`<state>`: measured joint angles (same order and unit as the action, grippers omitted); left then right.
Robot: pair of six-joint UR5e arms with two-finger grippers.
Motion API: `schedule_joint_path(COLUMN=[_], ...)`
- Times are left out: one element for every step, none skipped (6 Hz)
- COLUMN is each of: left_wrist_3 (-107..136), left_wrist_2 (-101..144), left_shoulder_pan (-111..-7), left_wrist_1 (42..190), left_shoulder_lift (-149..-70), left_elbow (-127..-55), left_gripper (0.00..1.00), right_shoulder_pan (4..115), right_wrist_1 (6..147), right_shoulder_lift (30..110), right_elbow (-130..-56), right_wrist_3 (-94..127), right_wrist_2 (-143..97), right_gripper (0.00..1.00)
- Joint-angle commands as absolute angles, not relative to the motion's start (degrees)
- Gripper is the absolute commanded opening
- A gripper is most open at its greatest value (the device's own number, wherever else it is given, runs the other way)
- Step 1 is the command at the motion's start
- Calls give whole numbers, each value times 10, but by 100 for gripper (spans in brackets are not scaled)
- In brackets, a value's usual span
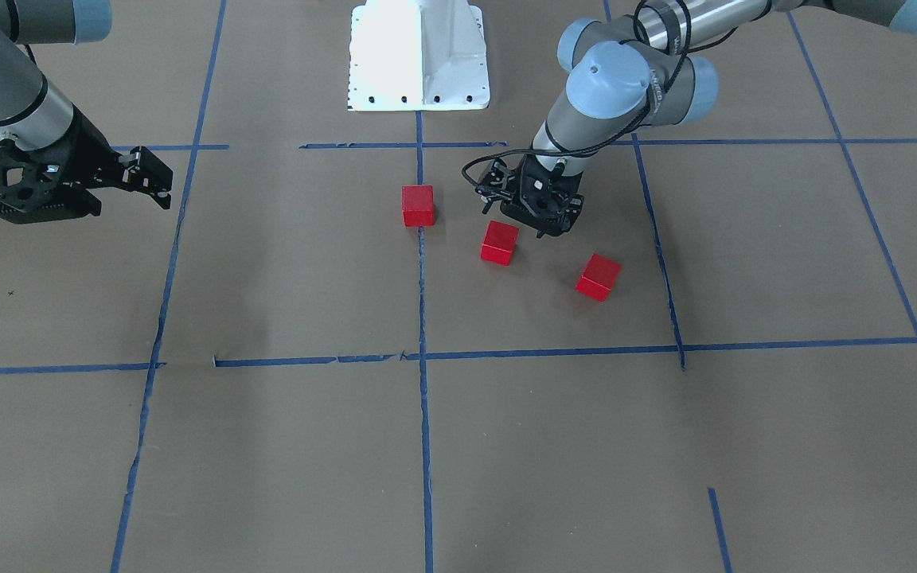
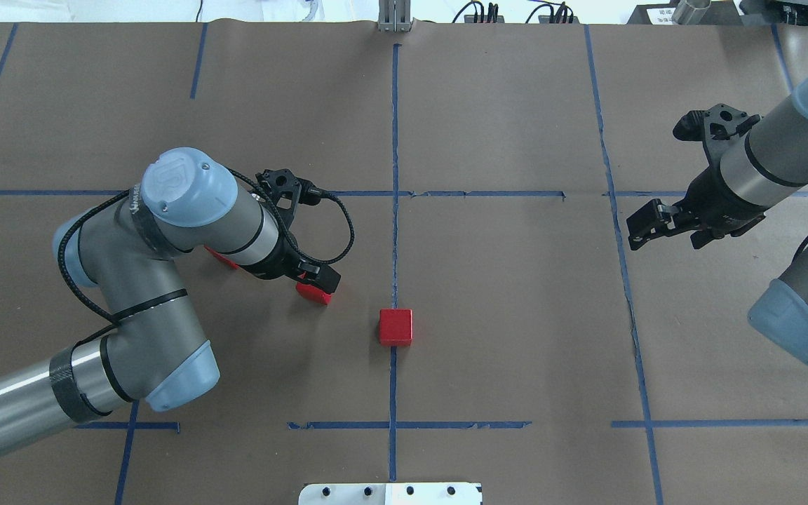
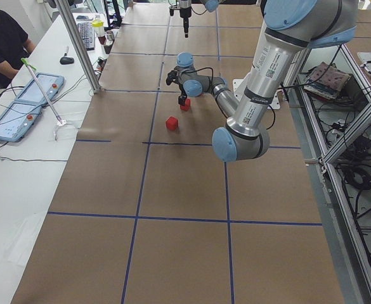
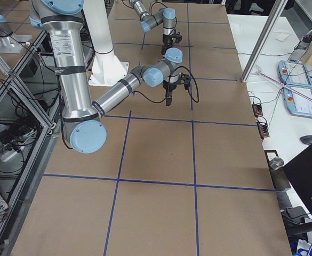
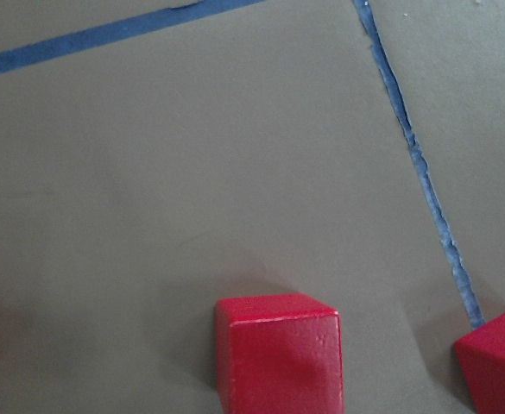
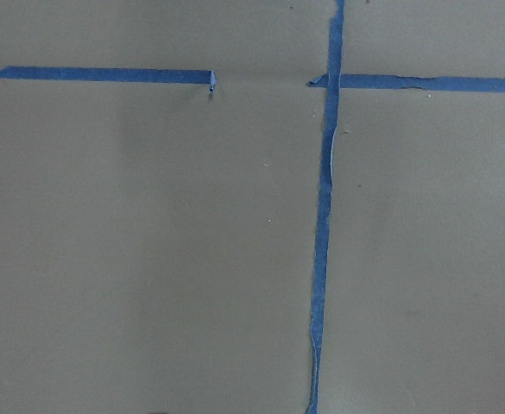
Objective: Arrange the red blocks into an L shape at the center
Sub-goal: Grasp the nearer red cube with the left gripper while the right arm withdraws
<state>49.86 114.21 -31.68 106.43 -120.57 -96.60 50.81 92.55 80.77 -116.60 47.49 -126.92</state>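
Note:
Three red blocks lie on the brown paper near the center. One block (image 1: pixel 418 205) (image 2: pixel 395 327) sits on the vertical blue tape line (image 2: pixel 394 140). A second block (image 1: pixel 500 242) (image 5: pixel 278 354) rests just in front of my left gripper (image 1: pixel 540 225) (image 2: pixel 311 278), which hovers low over it, looks open and holds nothing. My left arm partly covers this block (image 2: pixel 315 294) and the third one (image 1: pixel 598 276) (image 2: pixel 221 258) in the overhead view. My right gripper (image 1: pixel 150 177) (image 2: pixel 660 228) hangs open and empty far off to the side.
The white robot base plate (image 1: pixel 419 56) (image 2: pixel 390 493) stands at the table's robot edge. Blue tape lines cross the paper in a grid. In the exterior left view a person (image 3: pixel 4 38) sits at a side table with control tablets (image 3: pixel 20 111).

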Motion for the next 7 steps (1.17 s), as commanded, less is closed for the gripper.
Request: schedule_joint_path(left_wrist_3=[499, 499, 499, 498, 497, 495, 495], left_wrist_2=[1074, 1073, 1072, 1072, 1056, 1044, 1043], left_shoulder_pan=[-289, -287, -285, -284, -284, -284, -284], left_wrist_1=[1062, 1061, 1061, 1061, 1061, 1061, 1061], left_shoulder_lift=[-1216, -1216, -1216, -1218, -1220, -1233, -1236], left_elbow=[-954, -950, -942, -941, -933, -917, -911], left_gripper=[100, 100, 100, 100, 99, 96, 82], right_shoulder_pan=[508, 508, 508, 508, 508, 508, 508], right_wrist_1=[925, 925, 925, 925, 925, 925, 925], right_shoulder_lift=[809, 809, 809, 809, 809, 809, 809], right_elbow=[-1166, -1166, -1168, -1168, -1168, -1167, -1167], right_wrist_3=[475, 475, 478, 480, 480, 480, 480], right_wrist_2=[-1269, -1269, -1270, -1270, -1269, -1269, -1269], right_gripper=[100, 100, 100, 100, 100, 100, 100])
